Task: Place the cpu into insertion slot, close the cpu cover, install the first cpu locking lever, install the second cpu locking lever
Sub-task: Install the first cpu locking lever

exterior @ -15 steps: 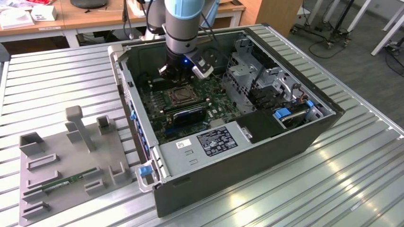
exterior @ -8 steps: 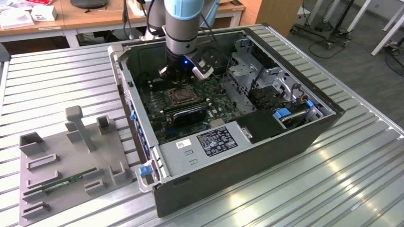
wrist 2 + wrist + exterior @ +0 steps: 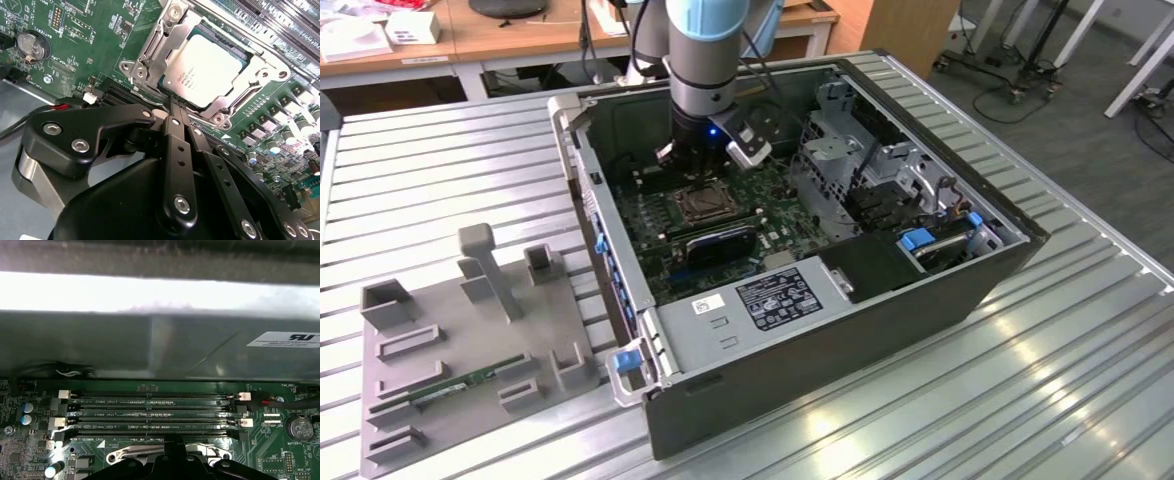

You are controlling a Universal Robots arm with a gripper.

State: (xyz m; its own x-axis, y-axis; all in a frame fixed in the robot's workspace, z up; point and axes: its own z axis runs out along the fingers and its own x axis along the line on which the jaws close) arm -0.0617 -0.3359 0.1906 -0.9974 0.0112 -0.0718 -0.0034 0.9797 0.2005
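The gripper (image 3: 176,106), fingers pressed together and holding nothing, sits at the edge of the lowered cover (image 3: 150,47) framing the seated cpu (image 3: 202,67).

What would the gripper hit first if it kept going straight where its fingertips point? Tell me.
Most likely the near edge of the silver hinged metal cpu cover, which lies closed around the square silvery-grey cpu. The black gripper, fingers together, points right at that edge; depth is unclear.
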